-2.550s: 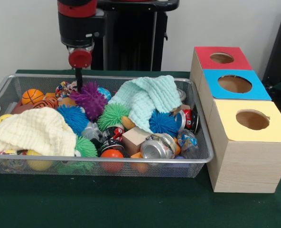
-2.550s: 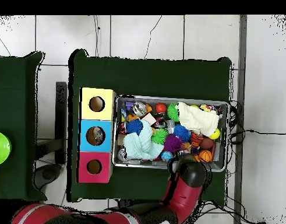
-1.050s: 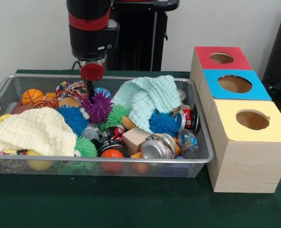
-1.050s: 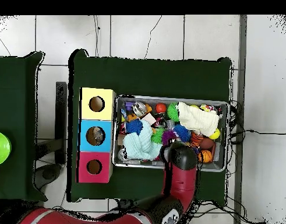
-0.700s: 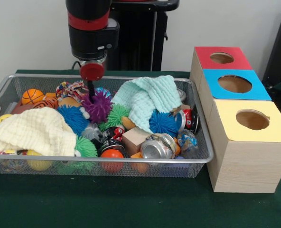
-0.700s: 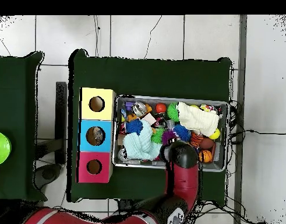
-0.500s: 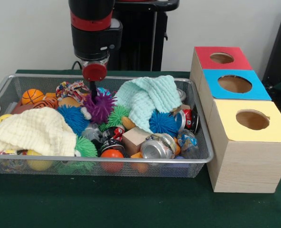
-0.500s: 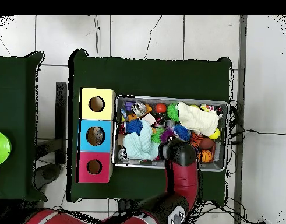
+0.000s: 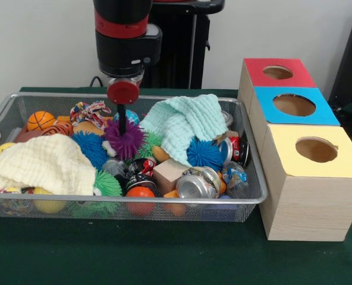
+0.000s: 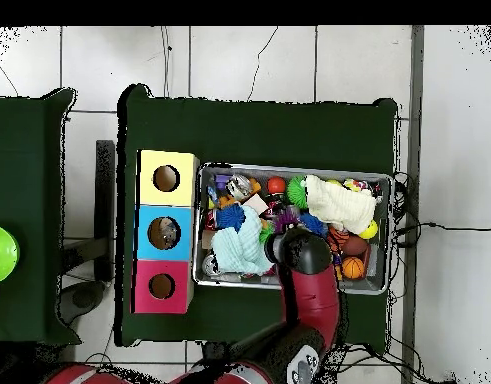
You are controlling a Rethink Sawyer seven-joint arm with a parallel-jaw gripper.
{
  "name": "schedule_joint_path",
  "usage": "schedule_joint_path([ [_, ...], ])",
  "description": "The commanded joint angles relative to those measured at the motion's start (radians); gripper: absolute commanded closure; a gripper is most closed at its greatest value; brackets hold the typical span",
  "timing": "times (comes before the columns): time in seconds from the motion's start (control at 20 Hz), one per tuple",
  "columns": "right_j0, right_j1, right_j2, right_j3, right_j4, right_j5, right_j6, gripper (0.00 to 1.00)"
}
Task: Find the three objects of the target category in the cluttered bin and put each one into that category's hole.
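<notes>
Gripper touching the purple ball in the bin
The ball, round and bristling with soft purple spikes, is sitting at the open tips down in the clutter, between the blue ball and mint cloth

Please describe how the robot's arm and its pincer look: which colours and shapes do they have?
In the front view, the arm is a thick black cylinder with a red band around it. Below it sits a round red disc, from which the pincer, a thin dark stem, extends downward. From overhead, the arm's long segment is red with a black rounded end.
</notes>
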Motion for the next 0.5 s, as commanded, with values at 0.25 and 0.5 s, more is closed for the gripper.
schedule_joint_path([
  [0.25, 0.024, 0.000, 0.152, -0.159, -0.139, 0.072, 0.506, 0.00],
  [0.5, 0.007, 0.009, 0.145, -0.204, -0.197, 0.097, 0.553, 0.00],
])
